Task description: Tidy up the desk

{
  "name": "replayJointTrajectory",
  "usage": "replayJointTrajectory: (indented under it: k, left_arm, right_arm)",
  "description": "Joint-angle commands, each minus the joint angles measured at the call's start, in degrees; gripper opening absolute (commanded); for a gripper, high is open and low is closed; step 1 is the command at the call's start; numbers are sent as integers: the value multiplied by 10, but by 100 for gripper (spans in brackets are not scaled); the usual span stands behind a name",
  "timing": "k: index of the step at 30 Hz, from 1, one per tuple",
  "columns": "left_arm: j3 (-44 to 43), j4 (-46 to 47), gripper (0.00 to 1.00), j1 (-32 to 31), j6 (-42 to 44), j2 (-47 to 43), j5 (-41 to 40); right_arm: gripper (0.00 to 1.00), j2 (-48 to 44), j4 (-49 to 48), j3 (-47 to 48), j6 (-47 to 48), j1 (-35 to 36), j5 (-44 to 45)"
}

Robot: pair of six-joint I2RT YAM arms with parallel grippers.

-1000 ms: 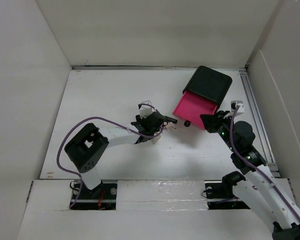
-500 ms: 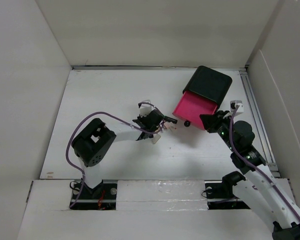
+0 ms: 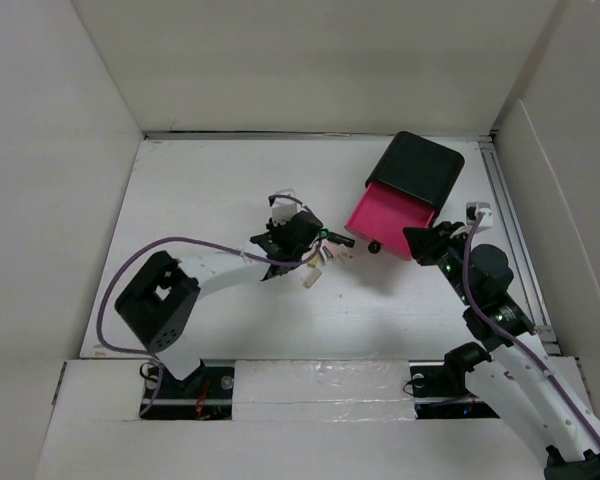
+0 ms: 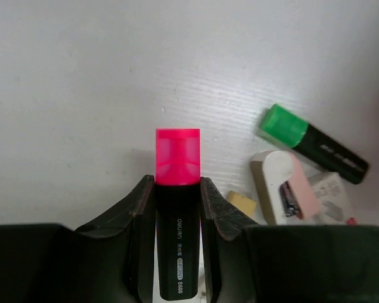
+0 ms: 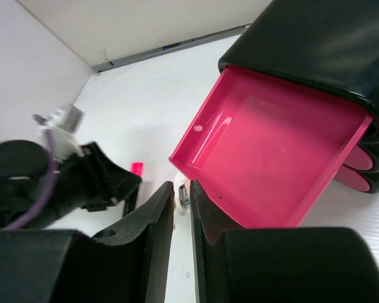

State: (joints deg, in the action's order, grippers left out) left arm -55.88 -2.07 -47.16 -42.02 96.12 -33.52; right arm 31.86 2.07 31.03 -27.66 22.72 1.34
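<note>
The jaws stand a narrow slit apart above the white tabletop [image 5: 145, 107]. Just beyond, to their right, an open pink drawer [image 5: 271, 158] juts from a black box [image 5: 316, 50]. To their left, the left arm [image 5: 63, 183] shows a pink highlighter [image 5: 137, 168] tip.

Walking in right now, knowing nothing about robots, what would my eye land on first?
Probably the bright pink drawer, pulled open from the black box at the far right of the white desk and looking empty. Near the middle, the left gripper pinches a pink-capped highlighter, with a green-capped highlighter lying on the desk nearby.
</note>
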Motion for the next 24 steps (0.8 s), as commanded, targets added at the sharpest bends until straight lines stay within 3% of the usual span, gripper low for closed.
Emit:
replayJointTrajectory:
  k: [1, 4, 11, 16, 24]
  left_arm:
    - [-41, -14, 0, -12, 42, -96, -41]
    - [-75, -21, 0, -31, 65, -122, -39]
    - [-111, 100, 0, -31, 114, -136, 127]
    - [-173, 178, 0, -37, 140, -64, 222]
    - [-298, 196, 0, -51, 189, 66, 273]
  right_arm:
    - [23, -1, -24, 8, 8, 5, 13]
    - [23, 2, -24, 9, 7, 5, 16]
    - [22, -31, -2, 13, 6, 5, 49]
    - [21, -50, 6, 11, 5, 5, 64]
    - [22, -43, 18, 10, 9, 5, 64]
